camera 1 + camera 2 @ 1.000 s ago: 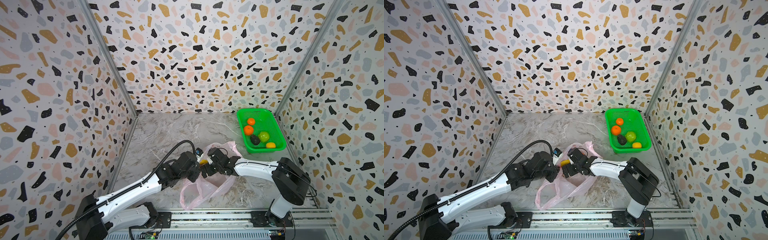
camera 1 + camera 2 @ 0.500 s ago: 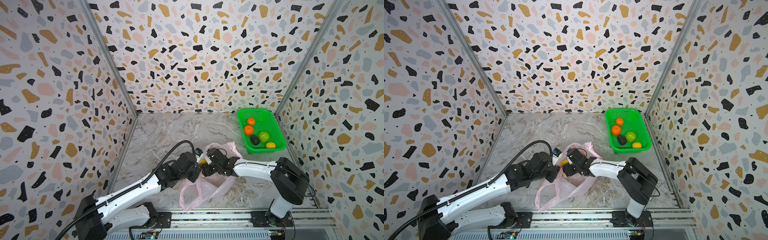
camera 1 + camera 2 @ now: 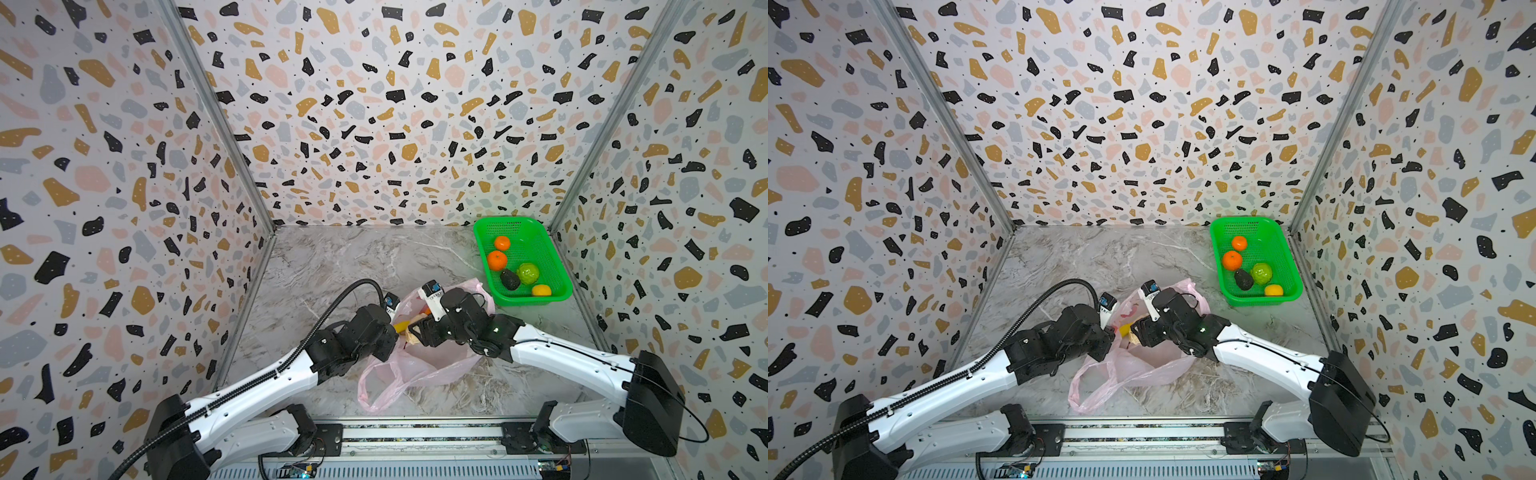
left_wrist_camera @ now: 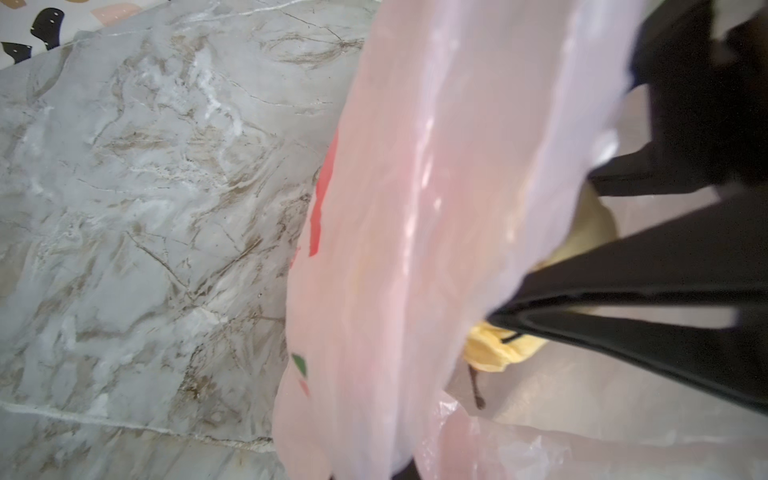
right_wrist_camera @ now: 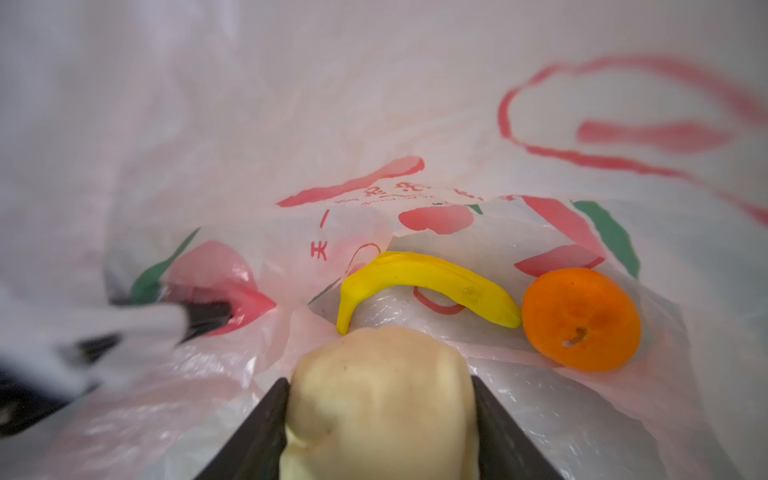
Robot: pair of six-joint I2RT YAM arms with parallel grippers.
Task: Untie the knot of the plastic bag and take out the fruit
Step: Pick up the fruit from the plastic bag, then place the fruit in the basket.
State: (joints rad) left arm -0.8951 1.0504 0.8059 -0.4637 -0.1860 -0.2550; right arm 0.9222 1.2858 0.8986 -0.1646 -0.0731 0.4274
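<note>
The pink plastic bag (image 3: pixel 419 365) (image 3: pixel 1133 365) lies open at the front middle of the marble floor. The knot is out of view. My left gripper (image 3: pixel 394 329) is shut on the bag's edge and holds the mouth up; the plastic (image 4: pixel 415 208) fills the left wrist view. My right gripper (image 3: pixel 415 332) (image 5: pixel 379 382) reaches inside the bag, shut on a pale bumpy fruit (image 5: pixel 380 399) (image 3: pixel 1134 337). Beyond it in the bag lie a yellow banana (image 5: pixel 419 278) and an orange tangerine (image 5: pixel 579 318).
A green basket (image 3: pixel 536 300) (image 3: pixel 1264 303) stands at the back right against the wall, holding two tangerines, a dark avocado, a green fruit and a yellow-red fruit. Patterned walls close in three sides. A metal rail (image 3: pixel 415 432) runs along the front.
My right gripper has closed from wide open onto the pale fruit inside the bag. The left gripper has kept its hold on the bag's edge.
</note>
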